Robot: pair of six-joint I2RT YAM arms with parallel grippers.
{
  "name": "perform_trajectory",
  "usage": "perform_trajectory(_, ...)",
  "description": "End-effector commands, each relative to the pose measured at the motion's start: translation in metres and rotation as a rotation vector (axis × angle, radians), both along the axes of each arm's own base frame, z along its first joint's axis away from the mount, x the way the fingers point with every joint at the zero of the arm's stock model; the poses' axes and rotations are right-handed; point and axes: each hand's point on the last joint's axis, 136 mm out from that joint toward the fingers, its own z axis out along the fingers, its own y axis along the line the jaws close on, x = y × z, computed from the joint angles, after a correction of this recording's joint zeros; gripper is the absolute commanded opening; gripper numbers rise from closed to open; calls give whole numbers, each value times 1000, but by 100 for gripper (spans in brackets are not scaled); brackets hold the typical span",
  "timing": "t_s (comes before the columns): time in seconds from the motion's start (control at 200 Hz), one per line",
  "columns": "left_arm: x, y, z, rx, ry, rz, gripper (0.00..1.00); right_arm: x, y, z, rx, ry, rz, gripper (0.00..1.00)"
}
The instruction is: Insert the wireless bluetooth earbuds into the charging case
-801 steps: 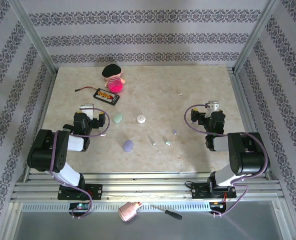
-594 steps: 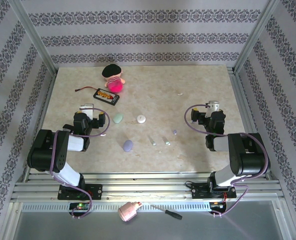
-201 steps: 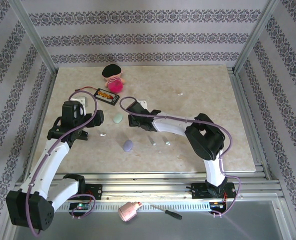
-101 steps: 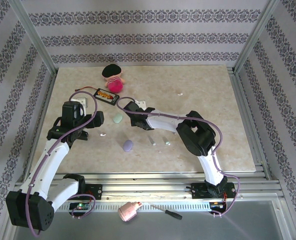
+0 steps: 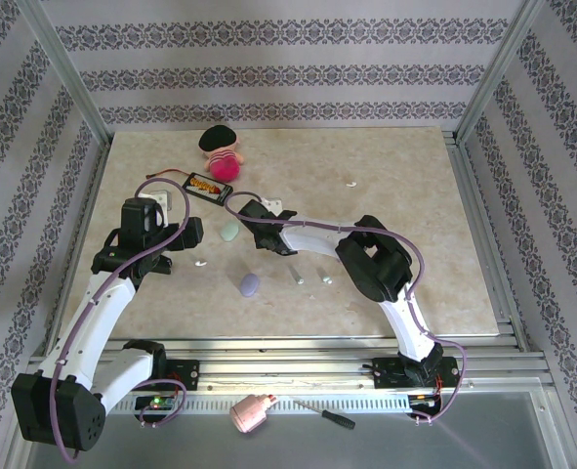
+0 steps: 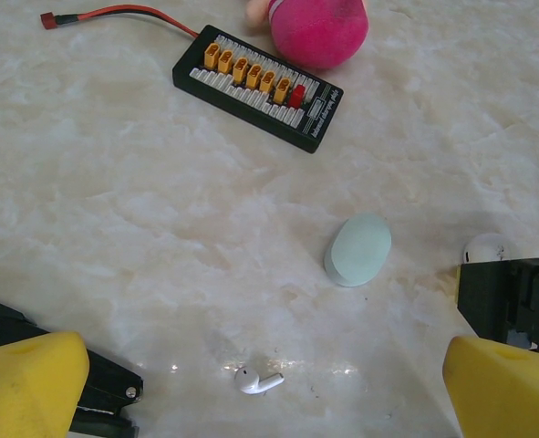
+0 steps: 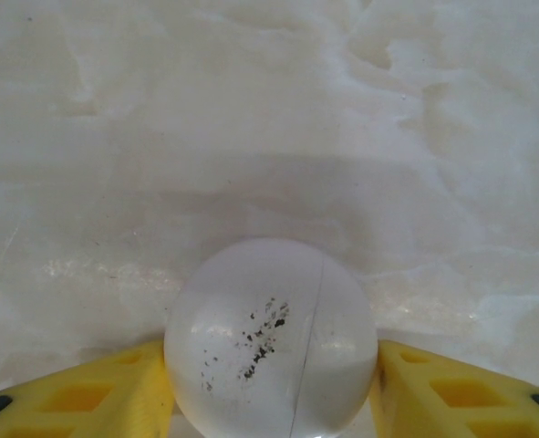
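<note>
Right gripper (image 7: 269, 367) is reaching across, closing on the white round case (image 7: 269, 333).
Pads (image 7: 87, 394) are seemingly touching both sides; left gripper (image 6: 267, 380) is hanging wide open above 1 stem earbud (image 6: 255, 380), not yet inserted.

In the right wrist view the round white case (image 7: 271, 342) is cut off by the bottom edge.

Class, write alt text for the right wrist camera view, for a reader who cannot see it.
A round, glossy white charging case, marked with dark specks and a thin seam, lies on a pale marbled table. The right gripper straddles it, its yellow fingers flanking the case closely on both sides.
</note>
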Motion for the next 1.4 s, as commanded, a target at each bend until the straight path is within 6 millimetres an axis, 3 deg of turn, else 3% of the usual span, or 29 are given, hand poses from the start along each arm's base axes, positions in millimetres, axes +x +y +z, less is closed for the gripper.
perform_trajectory(0.0, -2, -4, 1, -13, -9, -18, 99, 5, -9, -5, -33, 6, -28, 56)
perform_trajectory(0.19, -3, -5, 2, -15, -9, -20, 99, 8, -9, -8, -32, 16, -23, 58)
perform_trajectory(0.33, -3, -5, 2, -12, -9, -22, 99, 9, -8, -9, -29, 27, -9, 48)
perform_trajectory(0.505, -4, -5, 1, -9, -1, -24, 99, 9, 0, 3, -6, 3, 74, 45)
perform_trajectory(0.66, -4, -12, 6, -29, -3, -64, 99, 5, 11, 31, 51, -59, 259, 43)
perform_trajectory(0.864, -5, -28, 18, -122, 16, -105, 99, -8, 6, 66, 41, -163, 510, 41)
perform_trajectory(1.124, -13, -70, 15, -338, 215, -229, 99, -58, 2, 102, 35, -228, 958, 41)
perform_trajectory(1.394, -17, -114, 45, -577, 267, -377, 99, -83, -4, 157, 166, -281, 1093, 40)
